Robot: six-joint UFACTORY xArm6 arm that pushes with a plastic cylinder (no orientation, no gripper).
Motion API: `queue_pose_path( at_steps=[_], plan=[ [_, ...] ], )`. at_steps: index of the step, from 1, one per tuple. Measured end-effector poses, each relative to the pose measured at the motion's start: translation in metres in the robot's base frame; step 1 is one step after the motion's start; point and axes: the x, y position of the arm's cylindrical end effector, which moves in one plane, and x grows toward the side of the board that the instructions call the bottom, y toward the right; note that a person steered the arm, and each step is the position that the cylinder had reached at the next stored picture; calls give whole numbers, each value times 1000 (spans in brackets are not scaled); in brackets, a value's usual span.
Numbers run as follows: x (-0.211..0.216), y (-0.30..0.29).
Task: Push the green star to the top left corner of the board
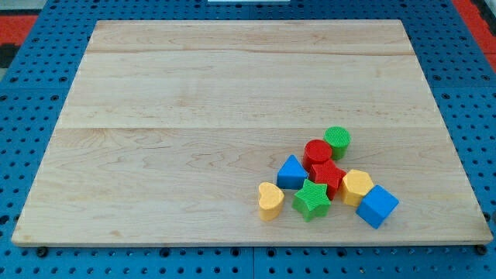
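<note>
Eight blocks sit bunched in the lower right part of the wooden board (194, 116) in the camera view, the only view we have. The green star (311, 200) lies near the view's bottom edge of the cluster, touching the red star (328, 176) just above it. To its left, the yellow heart (270, 200) sits just beside it, and the blue triangular block (291, 172) sits up and left. We see a red cylinder (318, 152) above the red star, and a green cylinder (337, 140) at the cluster's top. A yellow hexagonal block (357, 186) touches the blue cube (377, 205) at far right. Our tip does not show anywhere, so we cannot tell the end effector state. Blue pegboard counter (31, 77) surrounds the board.
</note>
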Motion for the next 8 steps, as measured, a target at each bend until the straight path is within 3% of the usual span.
queue_pose_path(
  at_steps=[1,3,4,5,6,8],
  plan=[
    [2,-30],
    [-17,-216],
    [-61,-212],
    [-76,-243],
    [-54,-247],
    [-97,-310]
  ],
)
